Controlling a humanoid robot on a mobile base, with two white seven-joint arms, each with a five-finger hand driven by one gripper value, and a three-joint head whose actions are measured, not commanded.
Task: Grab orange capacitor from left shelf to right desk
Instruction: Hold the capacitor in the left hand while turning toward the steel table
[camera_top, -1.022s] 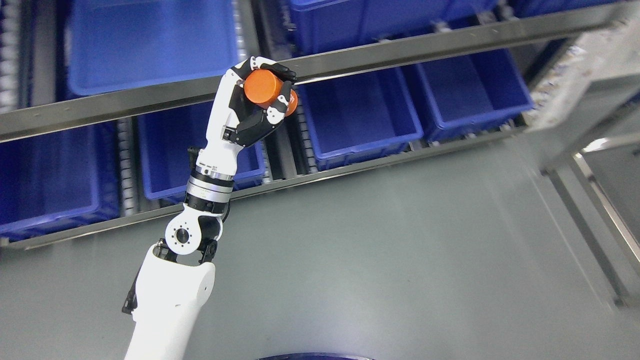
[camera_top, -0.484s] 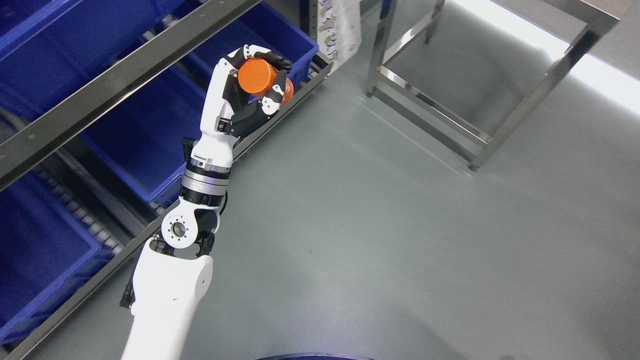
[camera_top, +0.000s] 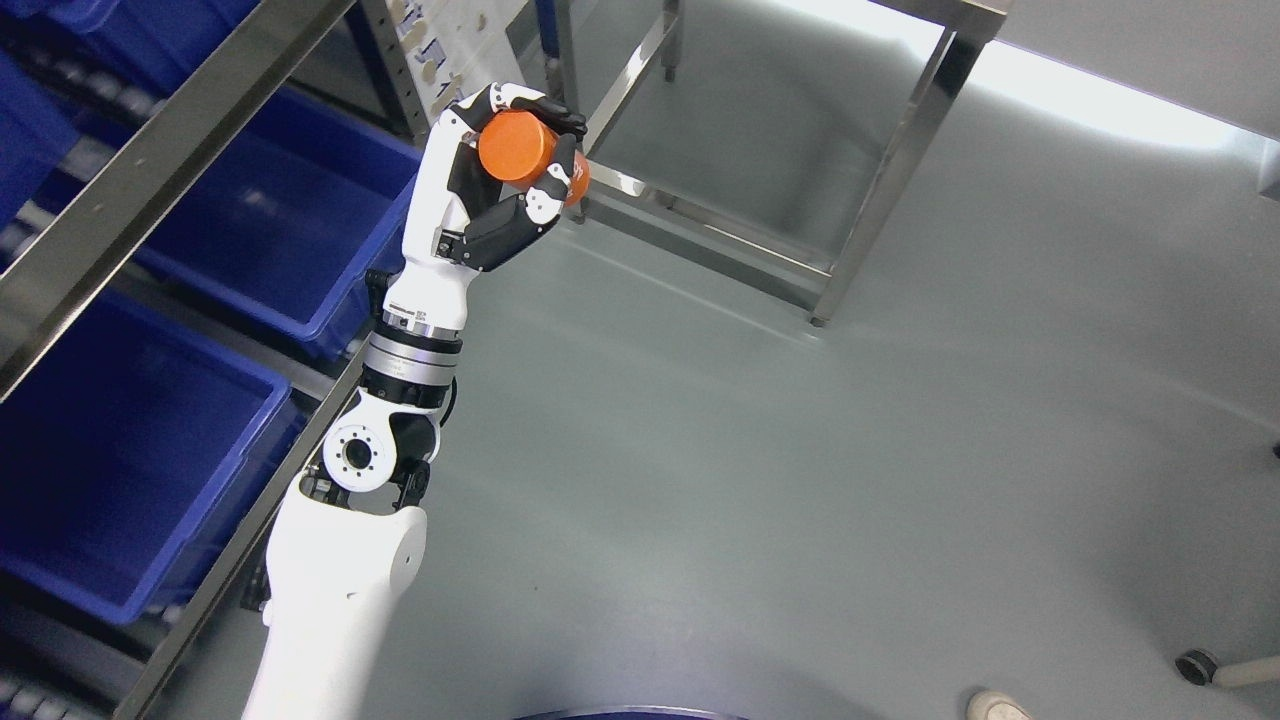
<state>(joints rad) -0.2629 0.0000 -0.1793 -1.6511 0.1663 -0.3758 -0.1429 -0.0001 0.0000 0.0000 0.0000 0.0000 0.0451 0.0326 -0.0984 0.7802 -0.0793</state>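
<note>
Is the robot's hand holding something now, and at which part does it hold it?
Yes. The left hand holds the orange capacitor around its round side, fingers curled over it.

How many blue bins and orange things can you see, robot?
Blue bins: 4
Orange capacitor: 1, held in the left robot hand
Total: 5
</note>
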